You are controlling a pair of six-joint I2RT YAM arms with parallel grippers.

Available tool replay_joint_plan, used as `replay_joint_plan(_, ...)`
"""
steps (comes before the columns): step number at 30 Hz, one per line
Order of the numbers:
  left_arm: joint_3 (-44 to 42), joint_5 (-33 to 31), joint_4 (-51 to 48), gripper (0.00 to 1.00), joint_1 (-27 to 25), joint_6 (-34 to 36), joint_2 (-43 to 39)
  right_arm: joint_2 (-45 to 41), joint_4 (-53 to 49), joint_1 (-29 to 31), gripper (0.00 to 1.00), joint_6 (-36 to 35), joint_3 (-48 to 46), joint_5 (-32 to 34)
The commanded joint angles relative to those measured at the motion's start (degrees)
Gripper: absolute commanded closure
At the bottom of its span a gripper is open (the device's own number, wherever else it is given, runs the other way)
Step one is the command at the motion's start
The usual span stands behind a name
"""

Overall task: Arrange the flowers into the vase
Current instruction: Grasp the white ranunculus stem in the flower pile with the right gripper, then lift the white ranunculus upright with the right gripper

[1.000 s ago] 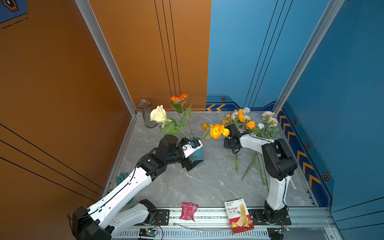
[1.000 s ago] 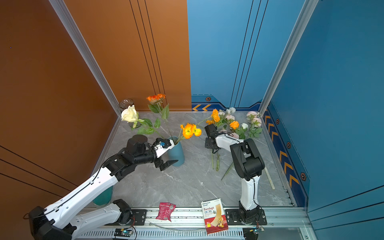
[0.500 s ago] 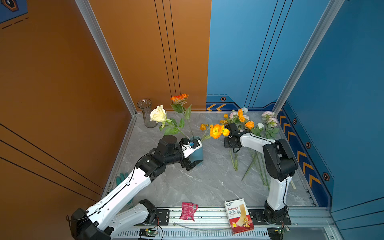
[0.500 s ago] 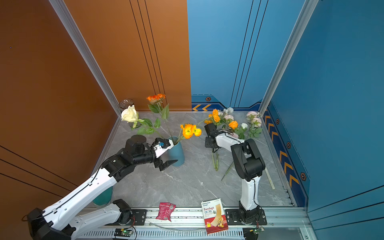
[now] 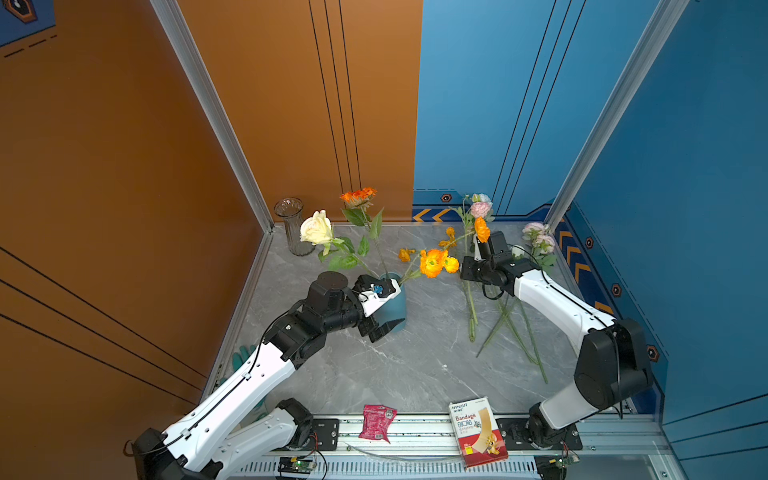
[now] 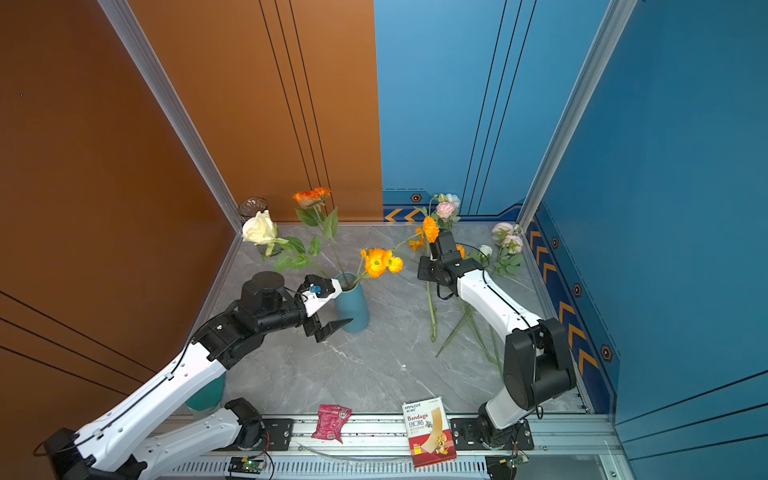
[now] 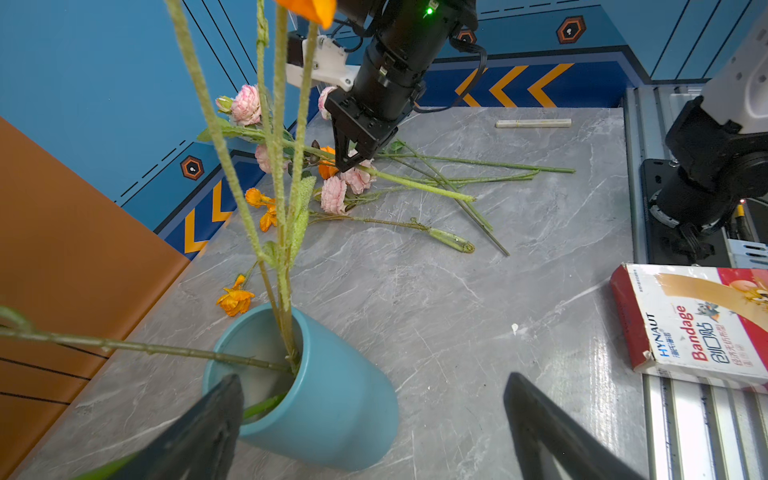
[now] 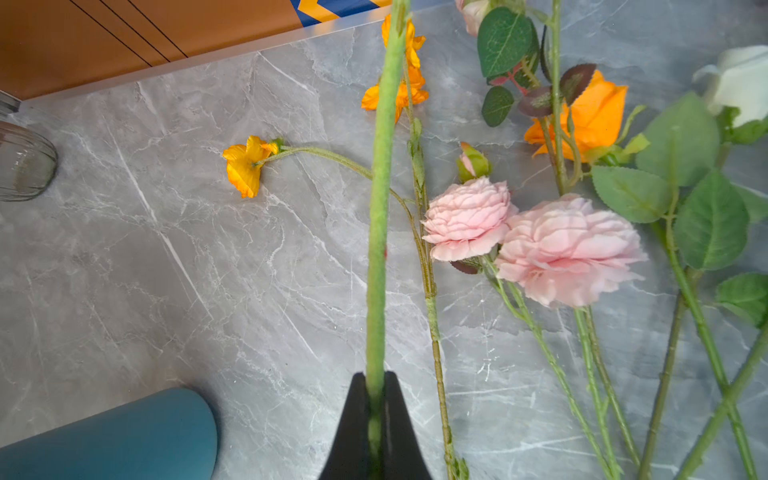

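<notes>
In the far left corner a clear ribbed glass vase stands empty, out of the way. To its right the teal ceramic vase stands upright on the grey marbled tabletop and already holds a cream-white rose, an orange daisy-like bloom and a spray of orange poppies, all leaning outward. The left gripper waits at this vase's side with its fingers spread wide, one close against the rim. Whether it touches cannot be told, and it seems posted there to steady the vase for the next stem. Further right, the right gripper has its fingers pressed together on a thick fuzzy green stem, pinching it partway along, probably so the cut end can swing down into the vase. The loose flowers, pink peonies among them, lie on the tabletop beside it, apart from the teal vase. Compared with a second earlier, this gripper has gone from slightly parted to shut and its arm has risen. A white bloom, with a pink one beside it, stands higher against the blue wall. The left arm and the vase look unchanged.
</notes>
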Motion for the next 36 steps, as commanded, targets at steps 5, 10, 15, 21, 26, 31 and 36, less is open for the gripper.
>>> replay_joint_plan(5,-0.4,-1.7,0.9,0.02,0.2,-0.3,-1.8,-10.0,8.4,-4.6,1.0,3.4,-5.4,-14.2)
replay_joint_plan(10,-0.7,-2.0,1.1,0.02,0.3,-0.3,-1.6,-16.9,26.1,-12.8,1.0,17.3,-10.3,-32.2)
replay_joint_plan(15,-0.6,-1.2,1.1,0.02,0.6,-0.2,-1.9,-17.3,39.9,-17.7,1.0,29.4,-11.2,-42.4)
replay_joint_plan(21,-0.7,-0.8,0.9,0.02,0.6,-0.1,-2.2,-13.3,64.2,-18.9,1.0,48.3,-12.0,-49.7)
replay_joint_plan(26,-0.5,-0.3,0.8,0.02,0.5,-0.1,-2.4,-13.2,65.3,-18.5,1.0,50.0,-10.9,-50.4)
replay_joint_plan(31,-0.6,-0.3,0.7,0.02,0.6,-0.1,-2.8,-17.1,41.4,-15.1,1.0,30.7,-5.7,-47.6)
replay_joint_plan(36,-0.5,-0.2,0.8,0.02,0.6,-0.1,-3.5,-25.7,20.8,-5.2,1.0,5.9,-2.0,-25.2)
